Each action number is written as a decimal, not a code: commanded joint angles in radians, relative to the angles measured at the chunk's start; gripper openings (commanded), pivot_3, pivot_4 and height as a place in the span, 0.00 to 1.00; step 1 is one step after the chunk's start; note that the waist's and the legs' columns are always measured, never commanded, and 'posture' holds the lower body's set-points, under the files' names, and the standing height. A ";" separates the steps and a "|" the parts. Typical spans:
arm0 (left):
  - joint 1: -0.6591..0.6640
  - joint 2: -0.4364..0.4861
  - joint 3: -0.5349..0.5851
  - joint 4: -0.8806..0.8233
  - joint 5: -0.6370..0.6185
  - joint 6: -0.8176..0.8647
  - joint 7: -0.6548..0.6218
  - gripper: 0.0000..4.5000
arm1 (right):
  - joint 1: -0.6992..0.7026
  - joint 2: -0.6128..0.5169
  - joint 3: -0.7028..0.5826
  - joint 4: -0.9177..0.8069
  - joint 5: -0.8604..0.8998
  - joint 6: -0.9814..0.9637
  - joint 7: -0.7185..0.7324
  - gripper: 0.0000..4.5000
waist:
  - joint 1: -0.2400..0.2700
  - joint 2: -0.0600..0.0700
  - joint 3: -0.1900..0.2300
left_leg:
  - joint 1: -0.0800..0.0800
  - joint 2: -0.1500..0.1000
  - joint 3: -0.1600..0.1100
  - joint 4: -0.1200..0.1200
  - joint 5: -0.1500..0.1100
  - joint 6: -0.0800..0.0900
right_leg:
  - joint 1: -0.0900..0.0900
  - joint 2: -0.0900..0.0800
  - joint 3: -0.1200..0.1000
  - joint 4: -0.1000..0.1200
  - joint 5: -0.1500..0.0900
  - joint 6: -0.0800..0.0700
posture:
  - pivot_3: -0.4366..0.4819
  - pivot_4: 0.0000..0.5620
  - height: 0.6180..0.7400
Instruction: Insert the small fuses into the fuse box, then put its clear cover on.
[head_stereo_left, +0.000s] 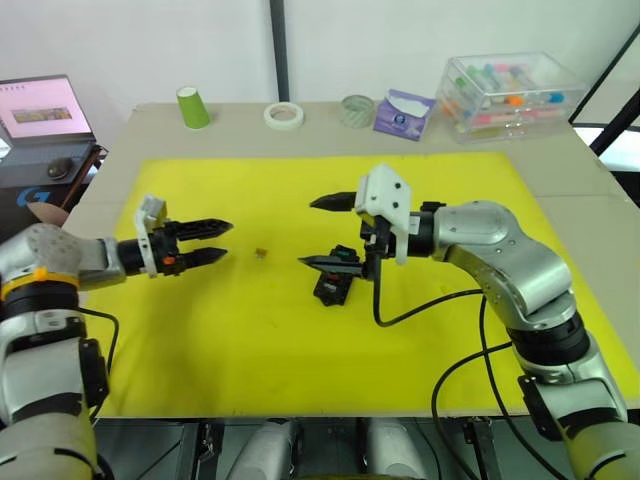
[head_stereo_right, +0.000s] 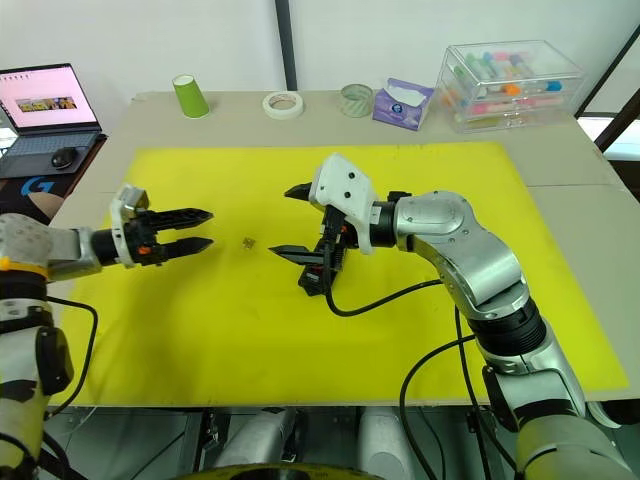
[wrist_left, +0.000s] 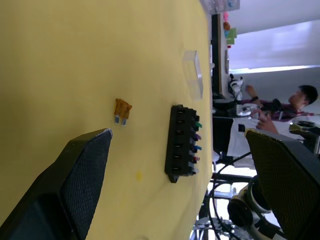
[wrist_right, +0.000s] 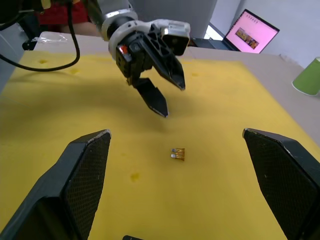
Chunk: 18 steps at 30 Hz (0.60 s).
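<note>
head views: left tool (head_stereo_left: 215, 242) fingers apart, empty; right tool (head_stereo_left: 322, 232) spread wide above the fuse box (head_stereo_left: 333, 287). left wrist view: five fuses seated, one brown fuse (wrist_left: 122, 110) loose on the worktop, clear cover (wrist_left: 193, 73) lying beyond the box, not fitted.

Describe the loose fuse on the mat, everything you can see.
The loose fuse is a tiny brown-orange blade fuse, plastic-looking body with two short metal legs. It lies flat on the yellow mat, alone and untouched, between the open left gripper and the open right gripper. The black fuse box, with other fuses already seated, sits apart from it under the right gripper.
</note>
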 joint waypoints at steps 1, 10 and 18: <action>-0.019 -0.028 -0.018 0.009 0.021 -0.044 -0.003 1.00 | -0.017 0.000 -0.012 -0.031 -0.002 -0.003 -0.004 0.99 | 0.001 0.000 0.000 | 0.000 0.000 0.000 0.000 0.000 0.000 | 0.000 0.000 0.000 0.000 0.000 0.000 | 0.48 0.27 1.00; -0.053 -0.086 -0.053 0.098 0.088 -0.151 -0.017 1.00 | -0.010 -0.004 -0.024 -0.009 -0.013 0.005 -0.015 0.99 | 0.006 0.000 0.000 | 0.000 0.000 0.000 0.001 0.000 0.000 | 0.001 0.000 0.000 0.000 0.000 0.000 | 0.48 0.27 1.00; -0.108 -0.125 -0.100 0.162 0.130 -0.156 -0.065 1.00 | 0.008 -0.017 -0.040 -0.012 -0.012 0.010 -0.017 0.99 | 0.010 0.000 0.000 | 0.000 0.000 0.000 0.001 0.000 0.000 | 0.001 0.000 0.000 0.000 0.000 0.000 | 0.48 0.27 1.00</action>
